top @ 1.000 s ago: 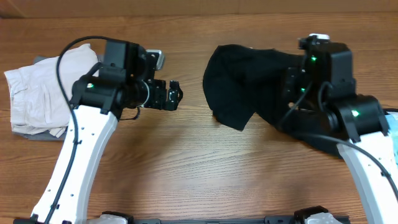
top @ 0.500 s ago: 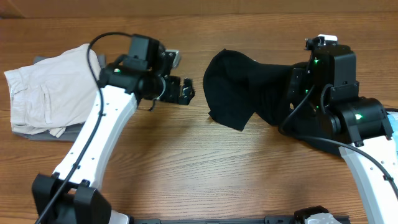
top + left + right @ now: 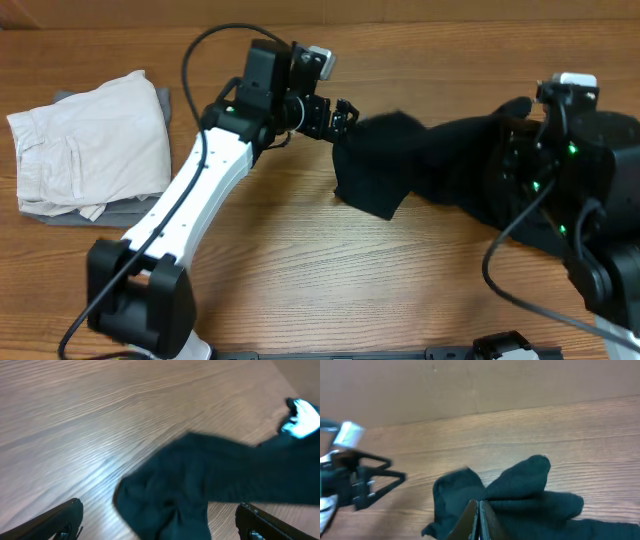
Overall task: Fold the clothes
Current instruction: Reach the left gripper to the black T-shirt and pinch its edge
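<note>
Overhead, the black T-shirt (image 3: 420, 165) lay bunched with its long axis running left-right across the table (image 3: 300, 270), loose end pointing at my left gripper (image 3: 343, 110), fingers apart just beside it, other end clamped in my right gripper (image 3: 478, 519).

Overhead: fixed well above the table (image 3: 300, 290), looking straight down, so both arms, the black T-shirt (image 3: 420, 165) and the off-white garment (image 3: 85, 140) fit in.
Left wrist: close over the tabletop, angled down and forward between the wide-set fingers (image 3: 60, 520) of the left gripper (image 3: 157, 527).
Right wrist: high above the table, facing along the wood toward the back wall (image 3: 470, 385).
Shared: all three take in the shirt's rumpled left end — the right wrist view also catches the left gripper.
</note>
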Robot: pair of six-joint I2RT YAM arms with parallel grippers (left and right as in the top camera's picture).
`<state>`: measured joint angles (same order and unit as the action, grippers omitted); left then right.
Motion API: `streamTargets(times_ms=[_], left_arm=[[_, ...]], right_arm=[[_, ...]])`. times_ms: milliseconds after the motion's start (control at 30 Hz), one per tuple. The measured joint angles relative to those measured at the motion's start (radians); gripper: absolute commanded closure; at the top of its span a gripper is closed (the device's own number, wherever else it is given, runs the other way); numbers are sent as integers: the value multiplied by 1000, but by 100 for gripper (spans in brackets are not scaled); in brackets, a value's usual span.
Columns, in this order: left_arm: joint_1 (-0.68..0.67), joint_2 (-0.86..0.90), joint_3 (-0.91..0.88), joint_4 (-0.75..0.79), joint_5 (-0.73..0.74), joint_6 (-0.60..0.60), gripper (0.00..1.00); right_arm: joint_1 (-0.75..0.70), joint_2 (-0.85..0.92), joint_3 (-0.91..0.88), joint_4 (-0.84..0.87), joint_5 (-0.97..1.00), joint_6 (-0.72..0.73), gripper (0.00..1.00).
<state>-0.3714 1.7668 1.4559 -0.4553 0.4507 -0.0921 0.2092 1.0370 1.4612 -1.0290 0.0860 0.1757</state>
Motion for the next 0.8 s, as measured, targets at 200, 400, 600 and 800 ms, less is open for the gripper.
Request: streamTargets(times_ms=[200, 400, 600, 800], left_arm=[[-29, 87, 0, 60, 76, 104, 0], [-53, 147, 0, 43, 146, 204, 2], [-54, 190, 0, -21, 200, 278, 4], [-54, 222, 0, -132, 375, 357, 8]], right_arm=[[0, -48, 0, -24, -46, -27, 96], [0, -101, 0, -52, -60, -42, 96], [0, -112, 0, -98, -63, -56, 96], [0, -111, 1, -96, -63, -64, 96]])
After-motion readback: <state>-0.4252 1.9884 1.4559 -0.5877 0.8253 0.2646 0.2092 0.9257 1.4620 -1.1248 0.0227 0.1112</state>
